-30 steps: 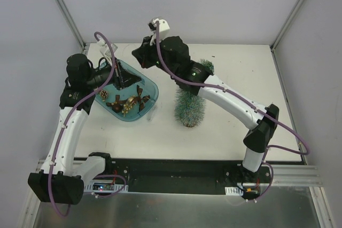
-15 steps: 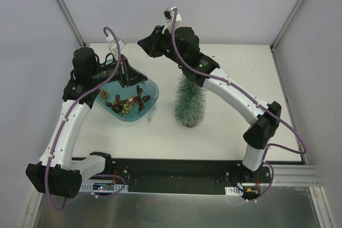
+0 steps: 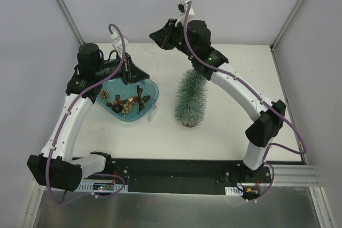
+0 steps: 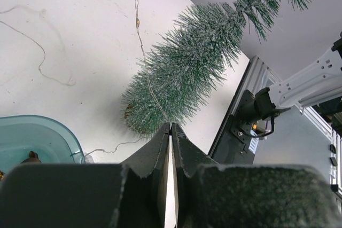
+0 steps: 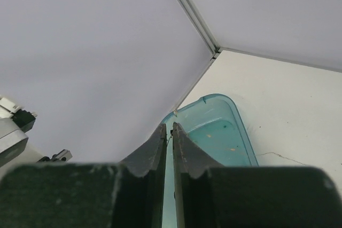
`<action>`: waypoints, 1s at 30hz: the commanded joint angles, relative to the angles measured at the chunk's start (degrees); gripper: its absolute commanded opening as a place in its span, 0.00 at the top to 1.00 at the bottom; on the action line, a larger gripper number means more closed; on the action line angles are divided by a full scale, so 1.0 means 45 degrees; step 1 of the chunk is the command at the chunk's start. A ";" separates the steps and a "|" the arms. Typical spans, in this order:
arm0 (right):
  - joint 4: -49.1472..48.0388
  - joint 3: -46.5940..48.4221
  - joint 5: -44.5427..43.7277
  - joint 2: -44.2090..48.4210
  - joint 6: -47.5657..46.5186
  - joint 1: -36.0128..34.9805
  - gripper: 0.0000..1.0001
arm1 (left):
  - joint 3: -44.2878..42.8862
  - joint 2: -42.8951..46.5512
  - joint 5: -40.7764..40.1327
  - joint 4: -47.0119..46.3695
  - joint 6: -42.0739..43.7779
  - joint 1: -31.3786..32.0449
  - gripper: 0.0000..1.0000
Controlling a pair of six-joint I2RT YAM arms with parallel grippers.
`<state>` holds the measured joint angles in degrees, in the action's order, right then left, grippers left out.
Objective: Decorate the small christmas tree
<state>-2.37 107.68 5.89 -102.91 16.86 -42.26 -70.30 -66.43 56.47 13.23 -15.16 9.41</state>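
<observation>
The small christmas tree [image 3: 191, 100] stands upright at mid-table on its brown base; it also shows in the left wrist view [image 4: 192, 68]. A thin wire light string [image 4: 138, 22] runs across the tree to my left gripper [image 4: 170, 125], which is shut on it. In the top view my left gripper [image 3: 137, 74] hovers over the teal tray's far edge, left of the tree. My right gripper [image 3: 155, 37] is raised at the back, left of the treetop. Its tips [image 5: 171, 126] are shut on a fine strand of the wire [image 5: 172, 138].
The teal tray [image 3: 152, 99] sits left of the tree and holds gold and brown ornaments [image 3: 128, 102] and a pine cone [image 3: 103, 94]. Its rim shows in the right wrist view [image 5: 235, 105]. Loose wire [image 4: 43, 62] lies on the white table. Walls enclose the back and sides.
My right gripper has risen and moved right and back, away from the tray, uncovering the tree. My left gripper has shifted right and up over the tray's far edge.
</observation>
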 commanded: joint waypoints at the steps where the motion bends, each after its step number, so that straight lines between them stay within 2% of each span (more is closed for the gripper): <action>1: -0.0490 0.1069 0.1091 0.0702 -0.0270 0.0016 0.89 | -0.0549 0.0056 0.0069 -0.0051 0.0419 0.0096 0.97; 6: 0.0797 0.2533 0.1699 0.0350 -0.0933 -0.0003 0.89 | -0.0861 0.0017 0.0088 -0.0050 0.0302 0.0077 0.98; 9: 0.1093 0.2615 0.1737 0.0544 -0.1227 0.0172 0.89 | -0.1056 -0.0002 0.0108 -0.0031 0.0224 0.0077 0.98; 22: 0.0586 0.0546 0.1816 0.1834 -0.0525 0.2630 0.89 | -0.1818 -0.0685 0.0147 -0.0050 0.0107 0.0233 0.98; 24: 0.0586 0.0214 0.1758 0.2029 -0.0409 0.3313 0.84 | -0.2032 -0.0900 0.0089 0.0027 0.0146 0.0389 0.98; 27: -0.0018 -0.0527 0.2128 0.2127 0.0293 0.4737 0.67 | -0.2287 -0.1173 0.0050 0.0106 0.0204 0.0565 0.98; 30: -0.0409 -0.1523 0.2420 0.2011 0.0938 0.5832 0.63 | -0.2424 -0.1389 -0.0048 0.0184 0.0263 0.0604 0.98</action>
<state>1.08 104.55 14.46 -96.40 16.58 -21.78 -78.37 -72.05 56.45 13.76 -14.48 11.68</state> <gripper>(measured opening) 0.352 0.022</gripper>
